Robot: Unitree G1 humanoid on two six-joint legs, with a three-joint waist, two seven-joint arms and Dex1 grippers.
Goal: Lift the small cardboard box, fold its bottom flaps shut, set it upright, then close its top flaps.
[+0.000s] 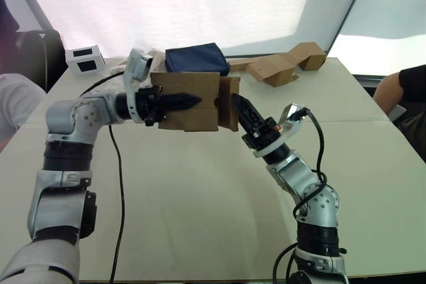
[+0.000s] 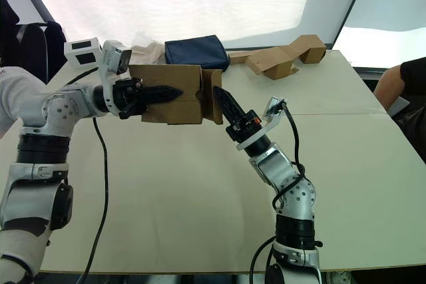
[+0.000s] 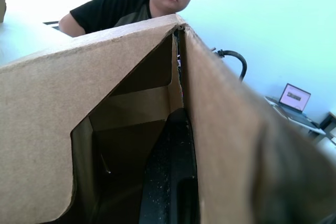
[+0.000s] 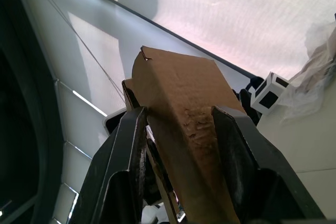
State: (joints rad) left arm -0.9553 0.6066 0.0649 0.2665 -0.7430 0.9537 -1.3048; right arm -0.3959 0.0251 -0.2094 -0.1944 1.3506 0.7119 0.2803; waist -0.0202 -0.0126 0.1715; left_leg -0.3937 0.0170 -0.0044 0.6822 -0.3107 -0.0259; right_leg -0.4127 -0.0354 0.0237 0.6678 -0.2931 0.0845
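Note:
The small cardboard box (image 1: 190,101) hangs on its side above the table (image 1: 200,217). My left gripper (image 1: 185,101) is shut on the box's wall from the left end, one finger (image 3: 170,182) inside and the other outside. At the box's right end a short flap (image 1: 230,101) stands out. My right gripper (image 1: 239,106) reaches up to that flap from below right. It is open, and the flap (image 4: 184,93) rises between its two fingers. The box's inside is empty and dark in the left wrist view.
A navy blue bag (image 1: 196,58) lies just behind the box. Larger folded cardboard pieces (image 1: 283,64) sit at the back right and a small white box with black panels (image 1: 84,59) at the back left. People sit at the right edge (image 1: 406,91) and left edge (image 1: 13,104).

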